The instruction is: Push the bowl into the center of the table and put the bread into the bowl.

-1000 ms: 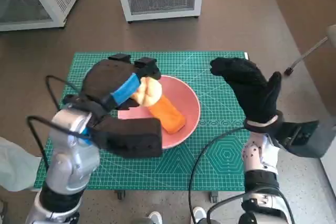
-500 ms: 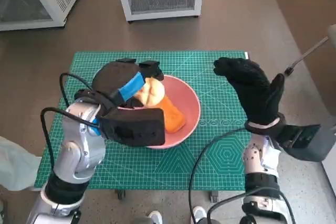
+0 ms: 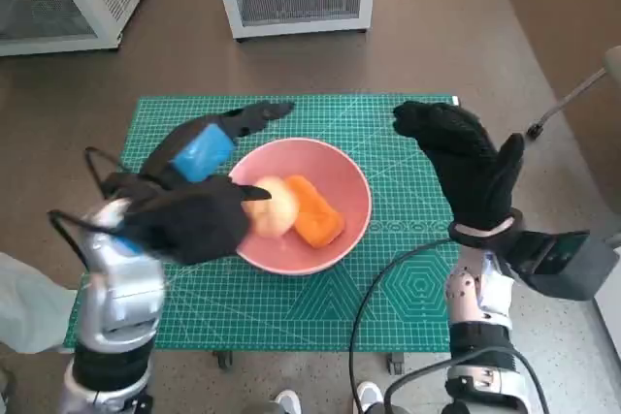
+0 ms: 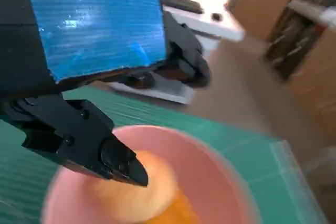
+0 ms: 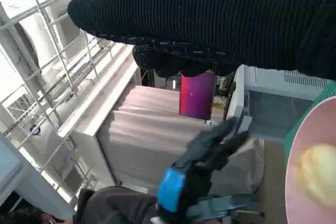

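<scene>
A green cutting mat covers the table, bearing a pink bowl.

Bowl: smooth pink plastic-looking, faint sheen. Bread: pale, matt, soft crust. Orange item at its 3 o'clock: matt. Table: matt green gridded cutting mat. Right hand: black knit cloth. Left hand: hard black plastic, ribbed blue tape.

Gloved right hand, left hand, bread in bowl
</scene>
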You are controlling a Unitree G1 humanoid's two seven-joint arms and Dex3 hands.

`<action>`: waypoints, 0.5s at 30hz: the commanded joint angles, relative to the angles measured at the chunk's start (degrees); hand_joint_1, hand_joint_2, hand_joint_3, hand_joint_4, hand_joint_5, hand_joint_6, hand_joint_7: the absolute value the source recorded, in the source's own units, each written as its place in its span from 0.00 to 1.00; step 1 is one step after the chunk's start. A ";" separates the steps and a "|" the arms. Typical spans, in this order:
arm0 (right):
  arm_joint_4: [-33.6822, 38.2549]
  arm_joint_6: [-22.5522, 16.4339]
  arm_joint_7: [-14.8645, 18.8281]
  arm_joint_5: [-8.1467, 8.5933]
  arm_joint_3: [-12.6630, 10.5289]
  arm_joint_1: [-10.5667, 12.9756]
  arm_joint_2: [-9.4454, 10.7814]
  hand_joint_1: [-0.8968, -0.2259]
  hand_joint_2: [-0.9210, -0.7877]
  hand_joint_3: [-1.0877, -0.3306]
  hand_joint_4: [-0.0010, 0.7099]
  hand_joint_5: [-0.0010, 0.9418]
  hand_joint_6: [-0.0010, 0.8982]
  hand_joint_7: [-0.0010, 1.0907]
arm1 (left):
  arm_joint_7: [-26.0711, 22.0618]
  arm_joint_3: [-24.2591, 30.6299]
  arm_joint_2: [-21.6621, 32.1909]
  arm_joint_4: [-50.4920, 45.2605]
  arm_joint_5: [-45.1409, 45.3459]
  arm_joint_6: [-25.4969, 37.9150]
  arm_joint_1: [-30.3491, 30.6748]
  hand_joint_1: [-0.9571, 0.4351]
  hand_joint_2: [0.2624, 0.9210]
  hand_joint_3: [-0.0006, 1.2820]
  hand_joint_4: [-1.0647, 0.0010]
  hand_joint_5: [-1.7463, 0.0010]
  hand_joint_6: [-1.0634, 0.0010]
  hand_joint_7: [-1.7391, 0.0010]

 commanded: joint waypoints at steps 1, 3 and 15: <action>0.94 0.20 -0.63 -0.92 0.51 0.11 -0.15 0.45 0.00 0.60 0.34 0.00 0.42 0.01 | 1.97 5.58 -1.67 -0.81 -10.43 -3.71 4.09 0.45 0.81 0.01 0.78 1.00 0.72 1.00; 1.14 0.19 -0.67 -0.84 0.57 -0.14 -0.27 0.46 0.00 0.60 0.34 0.00 0.42 0.01 | 2.85 6.49 -1.51 -0.34 -13.21 -5.37 4.83 0.44 0.83 0.01 0.79 1.00 0.73 1.00; 0.84 0.95 -1.79 -1.15 1.13 -2.84 -0.89 0.46 0.00 0.61 0.35 0.00 0.42 0.01 | 11.97 14.13 -2.89 1.82 -26.56 -20.46 10.57 0.30 0.99 0.07 0.74 0.99 0.69 0.98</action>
